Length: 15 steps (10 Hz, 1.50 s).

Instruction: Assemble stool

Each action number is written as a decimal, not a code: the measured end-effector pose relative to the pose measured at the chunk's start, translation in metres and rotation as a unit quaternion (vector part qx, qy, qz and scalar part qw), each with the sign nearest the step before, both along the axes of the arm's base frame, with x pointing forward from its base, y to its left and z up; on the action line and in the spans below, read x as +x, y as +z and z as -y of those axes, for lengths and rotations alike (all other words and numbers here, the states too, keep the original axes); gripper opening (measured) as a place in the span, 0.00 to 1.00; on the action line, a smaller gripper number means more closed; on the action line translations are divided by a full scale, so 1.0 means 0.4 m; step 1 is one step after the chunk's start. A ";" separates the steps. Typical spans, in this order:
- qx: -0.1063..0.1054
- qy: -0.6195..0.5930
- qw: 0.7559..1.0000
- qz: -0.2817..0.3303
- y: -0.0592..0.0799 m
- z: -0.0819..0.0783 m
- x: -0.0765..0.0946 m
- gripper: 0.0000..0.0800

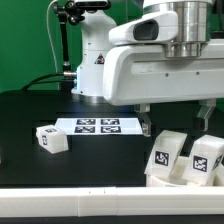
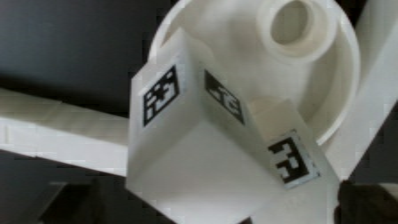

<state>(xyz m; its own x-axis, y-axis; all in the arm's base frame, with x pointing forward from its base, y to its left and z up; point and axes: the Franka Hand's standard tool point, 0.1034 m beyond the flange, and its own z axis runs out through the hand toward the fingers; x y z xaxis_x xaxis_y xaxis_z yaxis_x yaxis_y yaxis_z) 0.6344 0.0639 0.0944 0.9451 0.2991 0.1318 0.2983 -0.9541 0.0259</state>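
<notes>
In the wrist view the round white seat, with a round hole in it, fills the far part of the picture. A blocky white leg with black-and-white markers lies in front of it, between my dark fingertips. My gripper is open, jaws wide apart on either side of this leg. In the exterior view the gripper hangs just above two marked legs at the exterior view's right. A third leg lies alone at the left.
The marker board lies flat mid-table. A long white edge rail runs along the near side. The robot base stands at the back. The table top is black.
</notes>
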 end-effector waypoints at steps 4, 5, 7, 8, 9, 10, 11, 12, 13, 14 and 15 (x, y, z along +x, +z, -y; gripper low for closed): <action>-0.034 0.135 0.990 -0.003 -0.007 0.028 -0.001 0.81; -0.041 0.155 0.987 -0.004 -0.010 0.036 -0.002 0.81; -0.045 0.164 0.985 -0.006 -0.015 0.042 -0.003 0.81; -0.045 0.155 0.987 -0.007 -0.022 0.043 -0.005 0.66; -0.045 0.153 0.987 -0.008 -0.030 0.044 -0.008 0.66; -0.046 0.150 0.988 -0.006 -0.038 0.041 -0.008 0.49; -0.047 0.149 0.988 0.001 -0.038 0.040 -0.004 0.42; -0.047 0.148 0.988 0.002 -0.037 0.040 -0.003 0.42; -0.047 0.145 0.988 0.002 -0.037 0.041 -0.003 0.42; -0.045 0.132 0.990 0.002 -0.037 0.041 -0.003 0.42; -0.046 0.132 0.990 0.002 -0.037 0.041 -0.003 0.42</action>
<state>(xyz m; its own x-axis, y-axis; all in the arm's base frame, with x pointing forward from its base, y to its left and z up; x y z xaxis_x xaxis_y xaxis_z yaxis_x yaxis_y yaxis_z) 0.6331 0.0473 0.0795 0.8315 0.5470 0.0969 0.5372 -0.8362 0.1104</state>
